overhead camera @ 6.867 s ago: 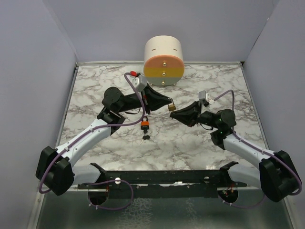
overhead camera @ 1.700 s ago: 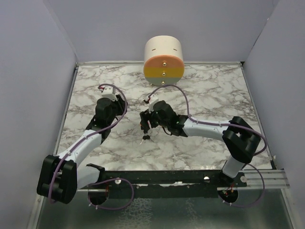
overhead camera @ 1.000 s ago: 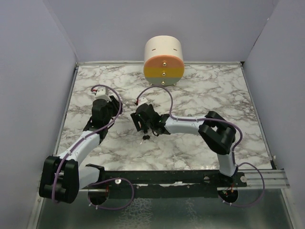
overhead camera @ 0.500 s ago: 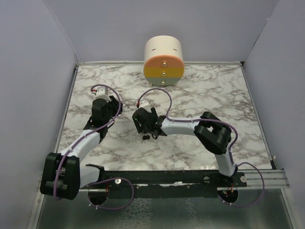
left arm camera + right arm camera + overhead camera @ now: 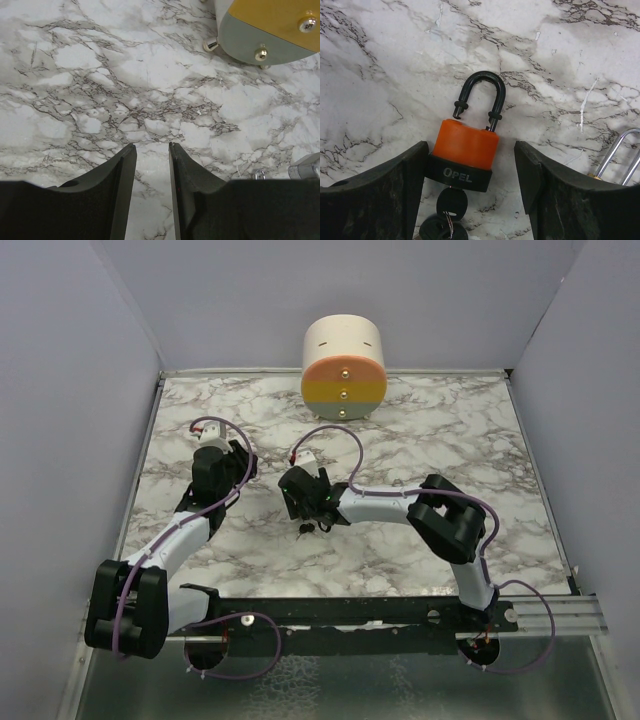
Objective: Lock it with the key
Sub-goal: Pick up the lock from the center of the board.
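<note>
Padlock (image 5: 465, 144) lies between your right gripper's (image 5: 471, 152) spread jaws, ungrasped, its shackle unlatched and key (image 5: 451, 202) inserted. Locking remains, I judge. Left gripper (image 5: 151, 148), apart from the padlock, is narrowly parted, empty.

padlock (image 5: 465, 147) body: orange plastic, smooth, soft sheen | band (image 5: 460, 176) at its base: black, matt, pale lettering | shackle (image 5: 481, 85): black coating, glossy | key (image 5: 451, 202) head: black plastic, slight shine | second shackle (image 5: 620, 152): bare polished metal | table (image 5: 580, 55): marble pattern — smooth, faintly glossy | right gripper (image 5: 471, 147) fingers (image 5: 375, 200): black plastic — matt
</note>
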